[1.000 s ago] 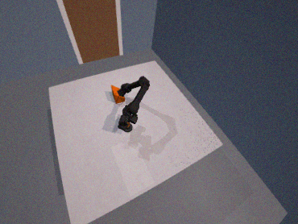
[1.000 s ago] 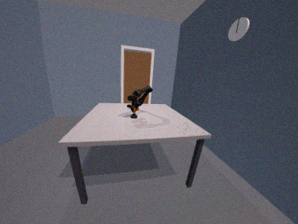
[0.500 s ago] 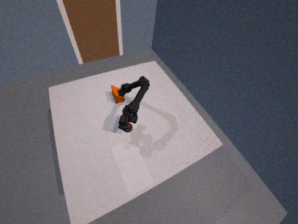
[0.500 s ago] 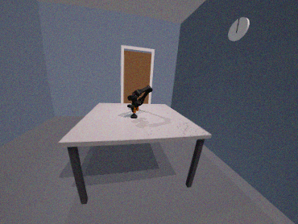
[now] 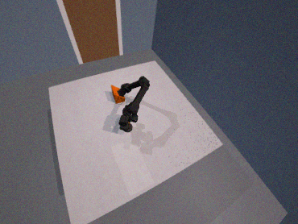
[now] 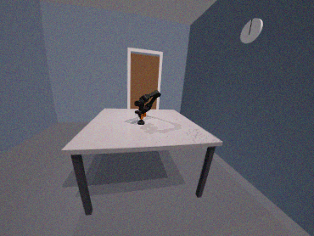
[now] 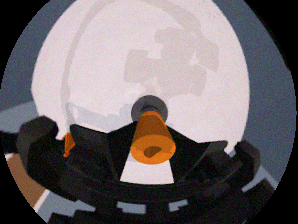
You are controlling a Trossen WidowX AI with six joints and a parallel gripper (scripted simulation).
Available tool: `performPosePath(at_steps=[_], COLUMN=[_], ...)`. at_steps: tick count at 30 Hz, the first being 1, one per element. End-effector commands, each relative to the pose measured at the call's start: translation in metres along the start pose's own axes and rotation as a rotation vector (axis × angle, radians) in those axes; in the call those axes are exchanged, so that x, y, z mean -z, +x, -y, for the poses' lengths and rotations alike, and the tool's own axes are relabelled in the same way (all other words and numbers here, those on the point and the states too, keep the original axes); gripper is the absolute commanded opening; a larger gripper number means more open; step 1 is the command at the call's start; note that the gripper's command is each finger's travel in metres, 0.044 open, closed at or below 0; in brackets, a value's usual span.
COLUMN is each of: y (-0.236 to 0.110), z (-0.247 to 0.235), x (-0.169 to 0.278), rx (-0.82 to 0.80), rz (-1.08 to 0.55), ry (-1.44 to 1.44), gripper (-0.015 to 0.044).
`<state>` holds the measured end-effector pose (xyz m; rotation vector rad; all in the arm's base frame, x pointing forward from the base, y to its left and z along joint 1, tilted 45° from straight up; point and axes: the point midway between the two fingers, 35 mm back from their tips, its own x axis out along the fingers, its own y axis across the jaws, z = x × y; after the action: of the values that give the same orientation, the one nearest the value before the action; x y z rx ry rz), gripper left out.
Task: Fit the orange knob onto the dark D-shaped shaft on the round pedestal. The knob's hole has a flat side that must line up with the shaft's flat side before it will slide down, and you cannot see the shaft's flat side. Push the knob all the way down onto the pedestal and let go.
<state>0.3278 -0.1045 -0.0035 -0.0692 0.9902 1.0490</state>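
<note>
My gripper (image 7: pixel 150 125) (image 5: pixel 122 91) is shut on the orange knob (image 7: pixel 153 137) (image 5: pixel 117 94), which shows as a small orange spot under the arm in the exterior view (image 6: pixel 143 114). In the wrist view the knob points away from the camera, with its hole showing on the near end. Its far end meets a small grey round pedestal (image 7: pixel 152 106) with a dark centre. I cannot tell whether the knob sits on the shaft or only above it. The shaft's flat side is hidden. The arm (image 5: pixel 134 102) (image 6: pixel 147 101) bends over near the back of the white table top (image 5: pixel 80 161) (image 6: pixel 110 136).
The arm's base (image 5: pixel 127 125) (image 6: pixel 141 122) stands toward the table's back. A brown door (image 5: pixel 93 28) (image 6: pixel 144 81) is in the wall behind the table. A round clock (image 6: pixel 251 30) hangs on the right wall.
</note>
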Motion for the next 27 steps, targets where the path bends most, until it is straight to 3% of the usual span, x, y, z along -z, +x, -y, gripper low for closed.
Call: performPosePath(at_steps=[1,27], y=[0.0003,-0.0043], z=[0.0007,-0.0008], x=[0.0002,0.0008], rx=[0.001,0.001], rz=[0.003,0.003], ry=[-0.007,-0.006], gripper=[0.0000,0.0000])
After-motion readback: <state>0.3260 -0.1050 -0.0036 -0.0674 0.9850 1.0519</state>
